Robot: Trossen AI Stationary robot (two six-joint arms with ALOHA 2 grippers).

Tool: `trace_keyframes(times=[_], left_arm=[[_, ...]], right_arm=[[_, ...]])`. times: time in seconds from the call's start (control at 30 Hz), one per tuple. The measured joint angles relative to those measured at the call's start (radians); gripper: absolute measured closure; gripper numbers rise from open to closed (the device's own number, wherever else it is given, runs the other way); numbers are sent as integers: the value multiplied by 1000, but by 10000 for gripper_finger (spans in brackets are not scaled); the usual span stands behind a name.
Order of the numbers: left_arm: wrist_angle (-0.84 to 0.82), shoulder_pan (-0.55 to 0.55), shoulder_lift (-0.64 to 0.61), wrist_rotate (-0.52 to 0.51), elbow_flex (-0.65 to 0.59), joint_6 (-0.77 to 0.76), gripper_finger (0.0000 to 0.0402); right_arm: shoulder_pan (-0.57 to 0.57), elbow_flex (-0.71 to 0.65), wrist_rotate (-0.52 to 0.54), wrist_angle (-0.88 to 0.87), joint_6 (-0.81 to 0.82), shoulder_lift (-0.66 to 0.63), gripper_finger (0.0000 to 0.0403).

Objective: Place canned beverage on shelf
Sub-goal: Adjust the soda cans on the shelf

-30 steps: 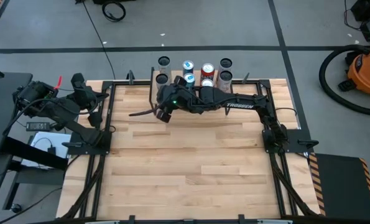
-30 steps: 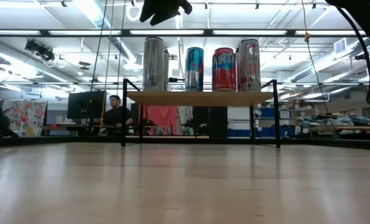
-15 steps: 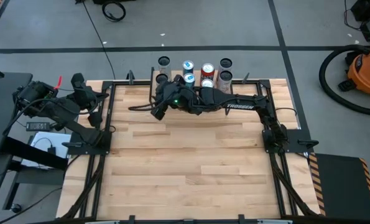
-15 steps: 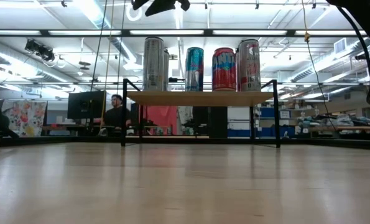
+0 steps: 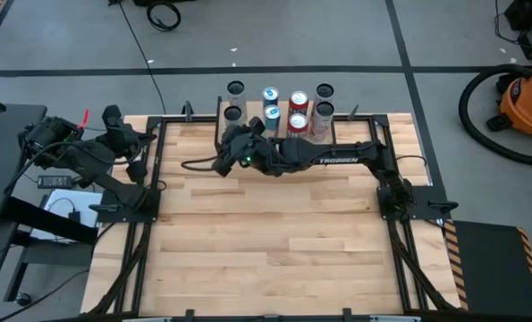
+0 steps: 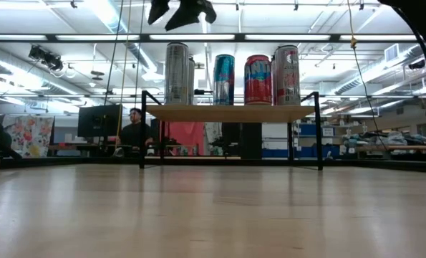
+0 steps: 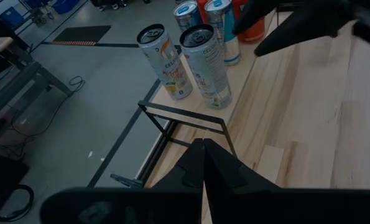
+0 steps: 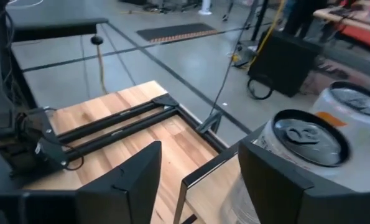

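Observation:
The shelf (image 6: 230,112) stands at the table's far edge on thin black legs. Several tall cans stand upright on it in two rows: a silver one (image 6: 175,73) at its left end, then a blue one (image 6: 224,79), a red one (image 6: 258,79) and a silver-and-red one (image 6: 287,74). From above, their tops show in the high view (image 5: 272,112). My right gripper (image 5: 223,163) is open and empty, high above the shelf's left end (image 6: 180,11); a can top (image 8: 309,140) shows beside its fingers. My left gripper (image 7: 203,163) is shut and empty, parked at the table's left edge (image 5: 114,148).
Bare wooden tabletop (image 5: 274,241) stretches from the shelf to the near edge. Black frame rails (image 5: 149,170) run along the table's sides. A person (image 6: 135,130) sits in the room beyond the far edge. An orange vacuum (image 5: 525,98) stands on the floor at the right.
My right gripper has gone a little toward the table's left edge, staying high above the shelf's left end. The cans and the shelf have kept still.

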Motion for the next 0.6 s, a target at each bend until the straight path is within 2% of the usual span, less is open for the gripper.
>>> trace_keyframes(times=[0.17, 0.37, 0.47, 0.53, 0.6], left_arm=[[0, 0, 0, 0, 0, 0, 395], [0, 0, 0, 0, 0, 0, 395], [0, 0, 0, 0, 0, -1, 395], [0, 0, 0, 0, 0, -1, 395], [0, 0, 0, 0, 0, -1, 395]], right_arm=[[48, 1, 130, -31, 18, 0, 120], [72, -58, 261, -84, 203, -2, 20], [71, -125, 260, -32, 304, 0, 12], [70, -198, 268, 86, 339, -1, 22], [70, -271, 299, 224, 306, 1, 30]])
